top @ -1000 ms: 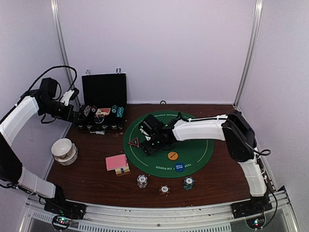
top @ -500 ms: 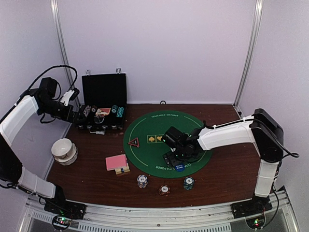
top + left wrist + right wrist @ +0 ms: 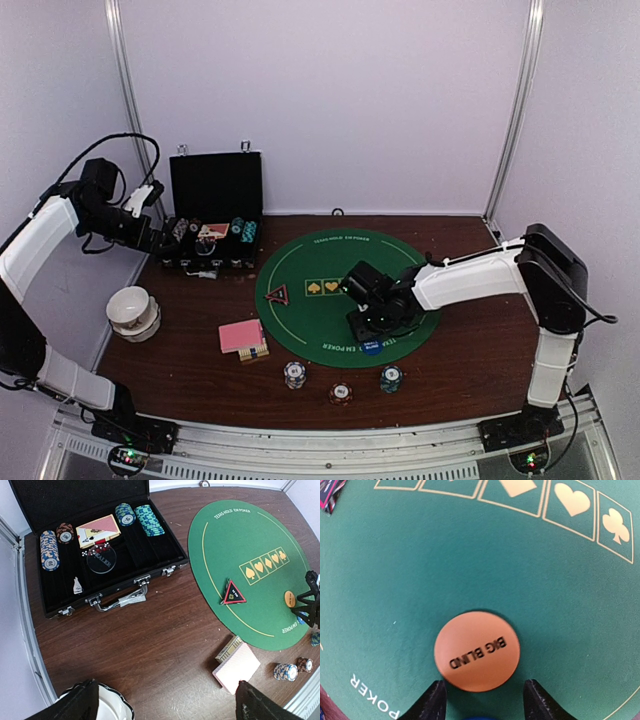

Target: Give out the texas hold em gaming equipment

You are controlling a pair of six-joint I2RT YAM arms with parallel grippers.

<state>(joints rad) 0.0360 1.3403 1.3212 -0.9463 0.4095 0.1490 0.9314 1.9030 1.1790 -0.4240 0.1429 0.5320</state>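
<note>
The orange BIG BLIND button [image 3: 477,651] lies flat on the green mat [image 3: 420,555]. My right gripper [image 3: 485,700] is open, low over the mat, with one finger on each side of the button's near edge. In the top view the right gripper [image 3: 362,325] covers that button, and the blue button [image 3: 372,347] lies just in front. The red-edged triangle marker [image 3: 277,294] sits at the mat's left edge. Pink-backed cards [image 3: 242,336] lie left of the mat. Three stacks of chips [image 3: 341,393] sit along the front. My left gripper [image 3: 160,240] is open and empty, high beside the case.
The open black chip case [image 3: 75,500] at the back left holds chip stacks, cards and a dealer disc. A white bowl [image 3: 132,308] stands at the left edge. A small striped box [image 3: 228,648] lies against the pink cards [image 3: 236,667].
My right gripper has swung from beside the triangle marker at the mat's left to over the orange button near the mat's front. The left arm has not moved.
</note>
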